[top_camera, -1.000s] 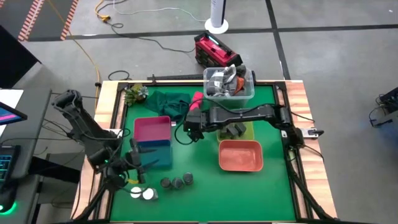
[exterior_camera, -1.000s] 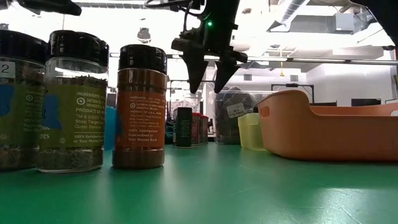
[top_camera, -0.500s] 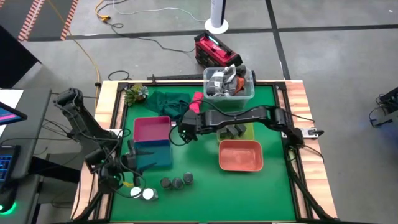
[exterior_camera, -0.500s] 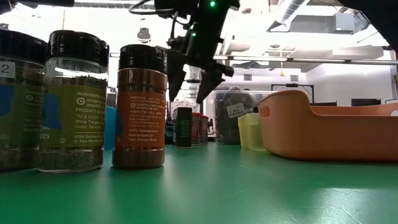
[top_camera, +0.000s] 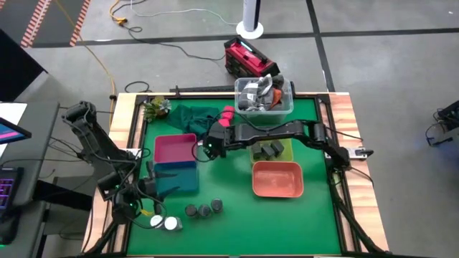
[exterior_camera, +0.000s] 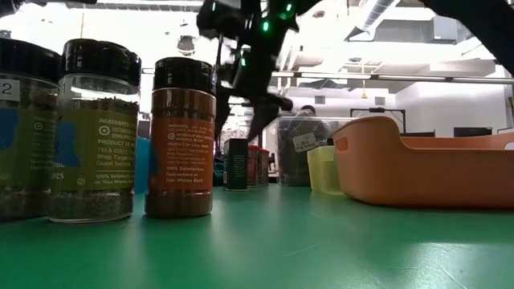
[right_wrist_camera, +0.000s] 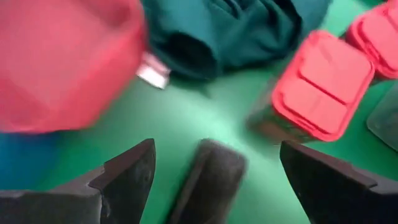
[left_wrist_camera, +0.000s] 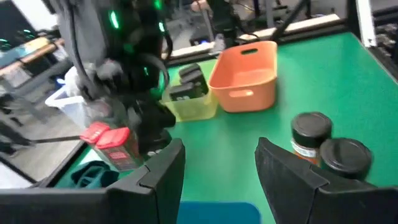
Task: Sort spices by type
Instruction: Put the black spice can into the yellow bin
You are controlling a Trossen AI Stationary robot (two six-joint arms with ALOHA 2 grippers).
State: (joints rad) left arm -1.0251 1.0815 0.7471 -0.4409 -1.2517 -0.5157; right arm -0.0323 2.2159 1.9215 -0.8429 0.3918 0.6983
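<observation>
Right pincer (top_camera: 206, 148), jaws spread wide, hovers over a dark grey block (right_wrist_camera: 208, 180) beside the pink tray (top_camera: 174, 149), pink-lidded spices (right_wrist_camera: 322, 85) at its 2 o'clock; left pincer (top_camera: 153, 188) part open, empty.

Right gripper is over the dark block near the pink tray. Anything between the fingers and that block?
Nothing visible. The right gripper, open, hangs above the dark grey block with bare green mat around it. The red-lidded containers and the green cloth lie off to the side, apart from it.
</observation>
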